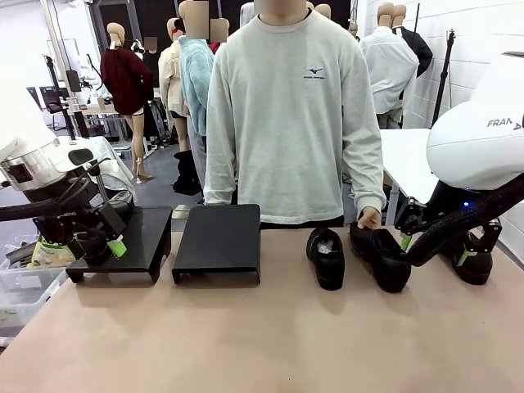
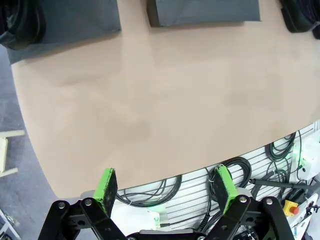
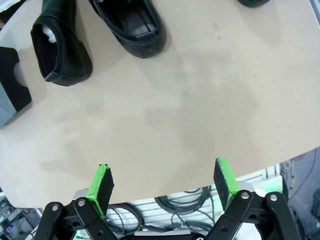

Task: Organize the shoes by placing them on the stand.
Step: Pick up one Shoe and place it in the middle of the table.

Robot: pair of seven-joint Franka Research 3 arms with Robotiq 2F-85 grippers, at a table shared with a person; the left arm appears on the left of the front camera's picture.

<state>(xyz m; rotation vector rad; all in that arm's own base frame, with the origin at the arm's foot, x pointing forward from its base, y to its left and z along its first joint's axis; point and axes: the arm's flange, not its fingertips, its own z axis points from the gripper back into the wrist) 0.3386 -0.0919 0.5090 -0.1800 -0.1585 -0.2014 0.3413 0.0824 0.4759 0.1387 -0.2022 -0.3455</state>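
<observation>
Front: we see glossy, round-toed black shoes [image 1: 327, 258] on the smooth tan table [image 1: 246, 344], right of flat black stands [image 1: 217, 243]. Left wrist: the left gripper [image 2: 165, 182] gapes wide. Right wrist: the right gripper [image 3: 162, 180] gapes equally, shoes beyond.

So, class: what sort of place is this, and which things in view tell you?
Probably a robotics lab: a white robot arm at a tan table, looped black cables below it, and a red stop button.
</observation>
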